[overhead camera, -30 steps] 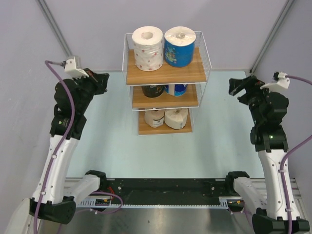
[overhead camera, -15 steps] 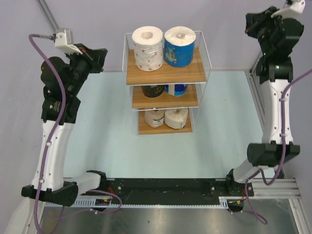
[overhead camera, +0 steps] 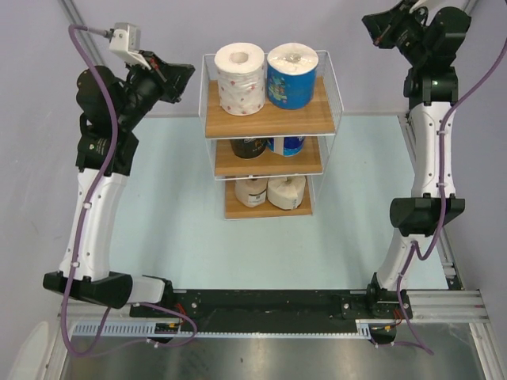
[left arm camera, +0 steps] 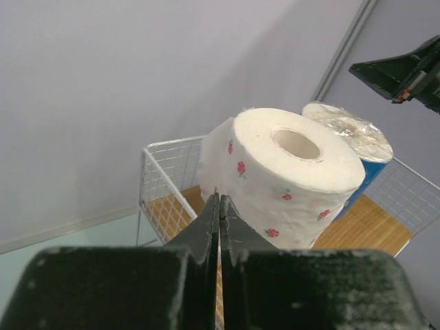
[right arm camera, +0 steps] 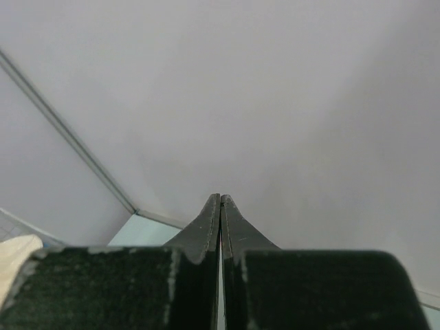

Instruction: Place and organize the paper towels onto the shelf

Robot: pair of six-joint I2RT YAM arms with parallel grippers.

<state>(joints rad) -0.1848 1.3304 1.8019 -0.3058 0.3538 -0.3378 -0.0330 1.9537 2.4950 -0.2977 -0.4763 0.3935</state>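
The shelf stands at the back middle with paper towels on all three boards. On top sit a white red-speckled roll and a blue-wrapped roll. A dark roll and a second blue roll share the middle board. A tan roll and a cream roll rest on the bottom one. My left gripper is shut and empty, raised just left of the top tier. Raised high at the far right, my right gripper is shut on nothing.
Grey walls close in the back and both sides, with a slanted frame bar at the left rear. The pale table top spreads around the shelf. A black base rail runs along the near edge.
Both arms rose and stretched upward. The left gripper swung toward the shelf's top left corner. The right arm lifted to the upper right and its gripper went from open to shut.
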